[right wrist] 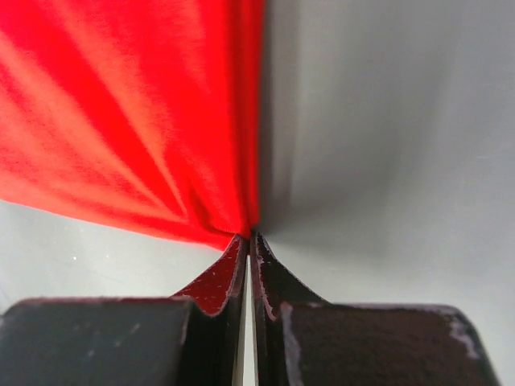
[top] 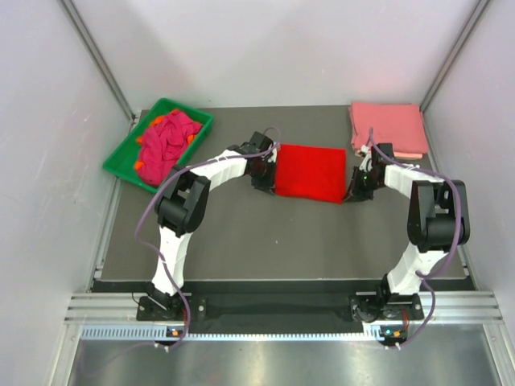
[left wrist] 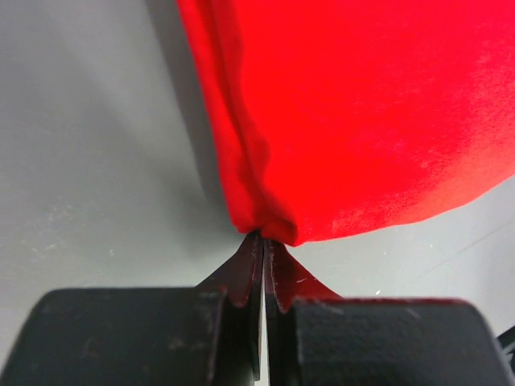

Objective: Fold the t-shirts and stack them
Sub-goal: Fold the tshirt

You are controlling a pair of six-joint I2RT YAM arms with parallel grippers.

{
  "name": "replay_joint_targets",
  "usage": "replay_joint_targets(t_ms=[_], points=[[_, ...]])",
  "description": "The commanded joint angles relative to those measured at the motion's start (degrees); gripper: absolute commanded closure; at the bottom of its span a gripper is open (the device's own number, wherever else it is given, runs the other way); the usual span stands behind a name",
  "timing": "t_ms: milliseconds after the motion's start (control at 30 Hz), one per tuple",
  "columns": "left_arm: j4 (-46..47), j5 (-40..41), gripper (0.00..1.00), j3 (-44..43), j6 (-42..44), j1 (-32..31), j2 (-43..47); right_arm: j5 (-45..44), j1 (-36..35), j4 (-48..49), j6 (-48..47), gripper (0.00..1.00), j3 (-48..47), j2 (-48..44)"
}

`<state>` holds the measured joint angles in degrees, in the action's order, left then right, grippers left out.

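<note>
A bright red t-shirt (top: 311, 172), folded to a rectangle, is in the middle of the dark table. My left gripper (top: 269, 184) is shut on its near left corner; in the left wrist view the cloth (left wrist: 362, 112) bunches at the closed fingertips (left wrist: 264, 238). My right gripper (top: 351, 193) is shut on its near right corner; the right wrist view shows taut red folds (right wrist: 129, 121) running into the closed tips (right wrist: 250, 235). A folded salmon pink t-shirt (top: 388, 129) lies at the back right. Crumpled magenta shirts (top: 165, 145) with orange showing beneath lie in the green tray (top: 123, 154).
The green tray stands at the back left corner of the table. Grey walls close in on both sides and behind. A metal rail (top: 265, 310) runs along the near edge by the arm bases.
</note>
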<state>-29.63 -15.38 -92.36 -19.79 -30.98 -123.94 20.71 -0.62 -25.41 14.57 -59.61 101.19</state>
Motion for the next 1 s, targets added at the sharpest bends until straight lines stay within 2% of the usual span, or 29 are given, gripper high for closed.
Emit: replay_joint_targets(t_ms=[0, 800, 967], points=[[-2.54, 6.23, 1.0, -1.68, 1.16, 0.75, -1.04, -1.99, 2.12, -0.69, -1.47, 1.0, 0.82, -2.92], [-8.87, 11.68, 1.0, -5.82, 1.77, 1.01, -0.34, -3.83, 1.68, -1.31, -4.28, 1.0, 3.54, -6.09], [-9.92, 8.18, 0.99, -5.64, 1.86, 0.84, 0.36, -1.3, 1.06, -1.48, -4.11, 1.0, 3.81, -6.18]])
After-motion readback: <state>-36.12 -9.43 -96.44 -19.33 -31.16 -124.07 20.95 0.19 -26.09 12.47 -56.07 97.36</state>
